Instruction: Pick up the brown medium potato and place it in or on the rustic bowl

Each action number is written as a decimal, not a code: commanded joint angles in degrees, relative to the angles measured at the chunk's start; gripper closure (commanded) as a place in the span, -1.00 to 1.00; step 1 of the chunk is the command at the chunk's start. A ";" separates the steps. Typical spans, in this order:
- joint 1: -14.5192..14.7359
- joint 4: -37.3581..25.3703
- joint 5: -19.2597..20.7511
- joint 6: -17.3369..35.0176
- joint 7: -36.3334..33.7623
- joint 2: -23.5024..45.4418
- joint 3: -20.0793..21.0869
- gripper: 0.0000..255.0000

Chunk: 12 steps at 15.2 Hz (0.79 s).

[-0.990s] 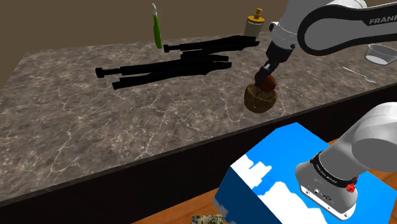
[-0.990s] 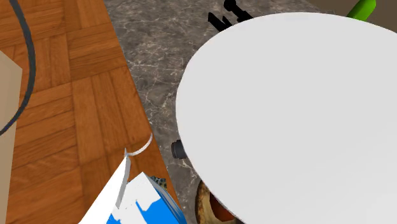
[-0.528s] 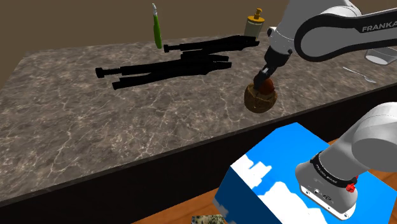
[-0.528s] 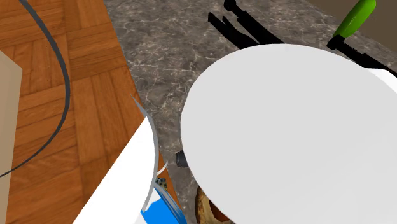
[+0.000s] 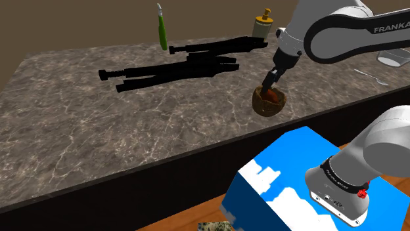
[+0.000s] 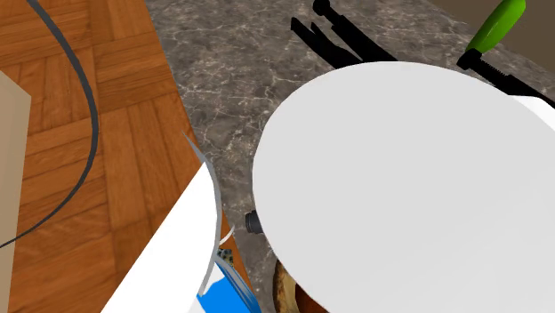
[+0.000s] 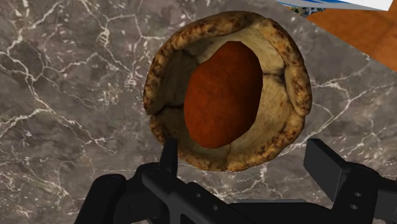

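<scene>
The potato (image 7: 222, 95) has left the hand (image 7: 245, 156) and now lies inside the bowl (image 7: 289, 83), which stands on the table (image 7: 57, 95). The hand hangs just above the bowl, fingers spread apart and touching nothing. The placing looks done; only lifting clear of the bowl seems left

White arm (image 5: 341, 39), dark joints, FRANKA lettering (image 5: 389, 29); all-black end effector (image 5: 269, 86); red dot (image 5: 361, 192) on base.

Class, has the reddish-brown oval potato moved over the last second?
Yes. In the shoulder view the reddish-brown oval potato has sunk from above the rim of the rough tan bowl down into it.
</scene>
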<state>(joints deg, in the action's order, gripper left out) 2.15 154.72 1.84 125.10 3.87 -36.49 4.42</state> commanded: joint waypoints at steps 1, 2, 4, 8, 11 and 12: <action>0.00 0.00 0.00 0.00 0.00 0.00 0.00 -1.00; 0.11 -1.25 -0.11 -2.33 0.06 -1.08 -0.01 -1.00; 0.28 -3.97 -0.30 -6.85 0.17 -2.87 -0.01 -1.00; 0.34 -5.12 -0.36 -8.57 0.20 -3.45 -0.01 -1.00; 0.34 -5.12 -0.36 -8.57 0.20 -3.44 -0.01 -1.00; 0.34 -5.12 -0.36 -8.57 0.20 -3.44 -0.01 -1.00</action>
<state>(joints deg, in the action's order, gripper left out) 2.49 149.61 1.48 116.54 4.06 -39.94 4.41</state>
